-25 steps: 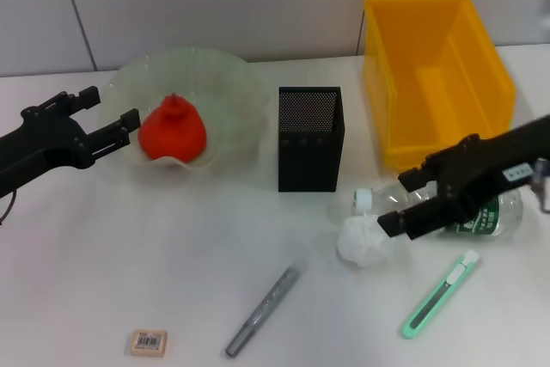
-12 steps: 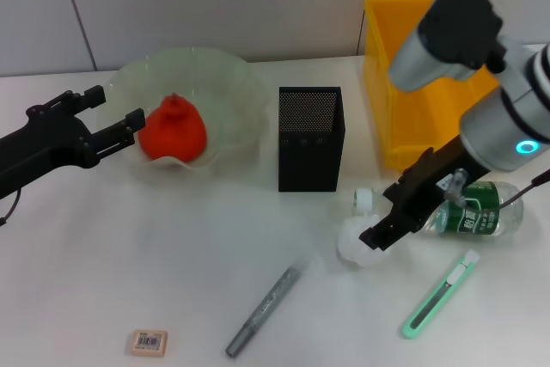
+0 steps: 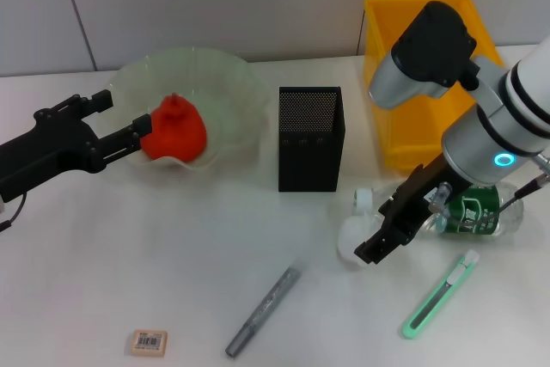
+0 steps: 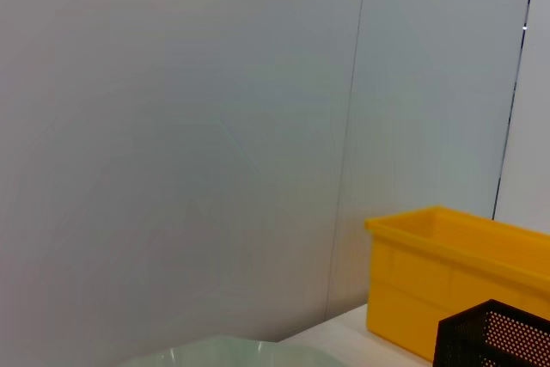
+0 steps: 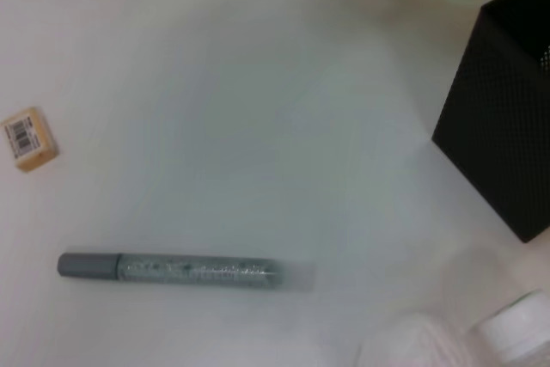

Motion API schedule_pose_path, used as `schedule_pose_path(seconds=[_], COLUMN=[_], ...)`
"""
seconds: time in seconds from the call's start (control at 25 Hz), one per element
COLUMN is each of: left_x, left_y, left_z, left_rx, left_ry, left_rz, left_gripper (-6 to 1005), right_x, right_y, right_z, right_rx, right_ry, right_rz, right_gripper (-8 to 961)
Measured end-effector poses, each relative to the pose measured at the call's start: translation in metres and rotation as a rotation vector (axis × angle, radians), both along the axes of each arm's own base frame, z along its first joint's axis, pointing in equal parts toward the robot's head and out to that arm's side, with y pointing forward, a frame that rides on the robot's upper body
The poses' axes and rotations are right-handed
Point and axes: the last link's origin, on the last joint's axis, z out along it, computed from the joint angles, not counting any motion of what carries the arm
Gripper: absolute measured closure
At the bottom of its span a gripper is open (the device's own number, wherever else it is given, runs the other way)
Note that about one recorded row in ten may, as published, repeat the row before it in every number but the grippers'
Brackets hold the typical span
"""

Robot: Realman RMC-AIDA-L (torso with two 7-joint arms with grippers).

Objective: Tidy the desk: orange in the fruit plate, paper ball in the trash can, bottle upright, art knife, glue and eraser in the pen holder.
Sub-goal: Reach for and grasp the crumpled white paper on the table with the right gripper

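The orange [image 3: 174, 129] lies in the fruit plate [image 3: 193, 61], and my open left gripper [image 3: 129, 111] is level with its left side, one finger at the plate's rim. My right gripper [image 3: 375, 231] hangs open over the right edge of the white paper ball [image 3: 348, 241]. Behind it the bottle [image 3: 474, 212] lies on its side, cap [image 3: 364, 201] pointing left. Also on the table are the art knife [image 3: 440, 295], the glue [image 3: 262, 311] and the eraser [image 3: 149, 341]. The pen holder [image 3: 310, 137] stands at centre, with the trash can [image 3: 434, 75] at back right.
The right wrist view shows the glue [image 5: 185, 269], the eraser [image 5: 29, 137], the pen holder [image 5: 507, 126] and the paper ball [image 5: 412, 345]. The left wrist view shows the trash can [image 4: 455, 281], the pen holder [image 4: 494, 341] and a grey wall behind the table.
My right arm has swung in over the table and its gripper has moved left and down to the paper ball. The left gripper has edged right, closer to the orange.
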Motion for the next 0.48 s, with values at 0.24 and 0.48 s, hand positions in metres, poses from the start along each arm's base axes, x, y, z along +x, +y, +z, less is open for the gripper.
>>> schedule_pose_path(seconds=[0.24,0.48], left_x=[0.001,0.002], left_y=[0.0,-0.001], left_z=[-0.001,-0.002], left_rx=[-0.002,-0.009], left_ry=[-0.001,0.001], left_rz=[-0.002,-0.008], left_gripper=[222,222], right_x=[0.004,0.006], right_y=[0.0,0.0], right_z=[-0.009,-0.017], right_rx=[-0.017,-0.027], right_ry=[-0.013,-0.028], right_rz=[-0.003,0.005], right_gripper=[164,165])
